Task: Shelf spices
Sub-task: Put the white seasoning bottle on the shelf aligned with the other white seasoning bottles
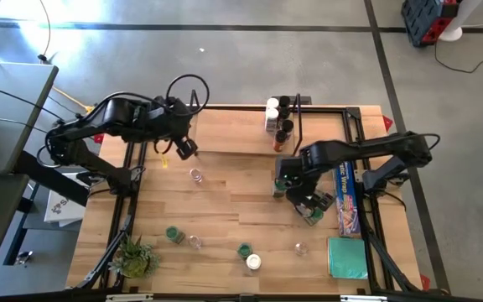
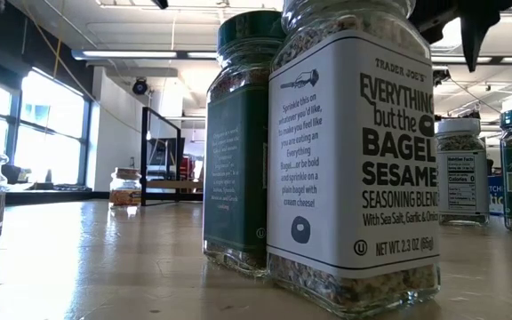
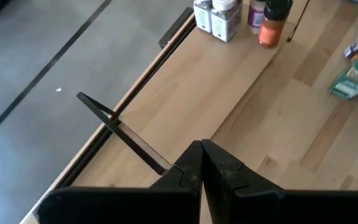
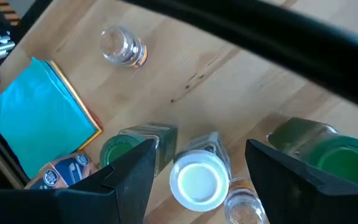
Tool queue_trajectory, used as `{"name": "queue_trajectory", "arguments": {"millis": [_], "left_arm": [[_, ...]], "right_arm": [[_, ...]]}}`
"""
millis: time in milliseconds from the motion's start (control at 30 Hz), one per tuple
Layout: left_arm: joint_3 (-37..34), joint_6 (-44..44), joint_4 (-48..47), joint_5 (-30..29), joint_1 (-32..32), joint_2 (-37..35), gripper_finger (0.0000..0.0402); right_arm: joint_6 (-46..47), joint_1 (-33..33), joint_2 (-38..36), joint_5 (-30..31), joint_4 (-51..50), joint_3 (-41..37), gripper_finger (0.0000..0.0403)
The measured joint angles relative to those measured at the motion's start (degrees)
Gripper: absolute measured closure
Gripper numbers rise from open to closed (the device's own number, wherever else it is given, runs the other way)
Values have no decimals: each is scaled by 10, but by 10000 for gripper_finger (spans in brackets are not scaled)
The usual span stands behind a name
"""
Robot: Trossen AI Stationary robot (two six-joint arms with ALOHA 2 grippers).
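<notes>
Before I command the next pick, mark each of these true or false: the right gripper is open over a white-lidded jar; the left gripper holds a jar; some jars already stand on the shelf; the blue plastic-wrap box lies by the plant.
1. The right gripper is open above a white-lidded jar. True.
2. The left gripper holds a jar. False: it is shut on nothing.
3. Jars already stand on the shelf. True, at its right end.
4. The plastic-wrap box lies by the plant. False: opposite sides of the table.
</notes>
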Motion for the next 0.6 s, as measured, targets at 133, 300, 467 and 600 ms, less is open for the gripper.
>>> {"name": "queue_trajectory", "arguments": {"millis": [133,300,467,600], "left_arm": [[0,10,-10,-3,-4,-4,399],[0,25,-12,-3,-4,-3,399],[0,16,-12,0,-4,-3,399],[0,-7,-12,5,-4,-3,399]], "right_arm": [[2,8,6,55,-4,0,160],[14,11,-6,84,-34,-2,160],[147,4,-74,77,-53,-93,160],[507,4,-137,61,-53,-147,160]]}}
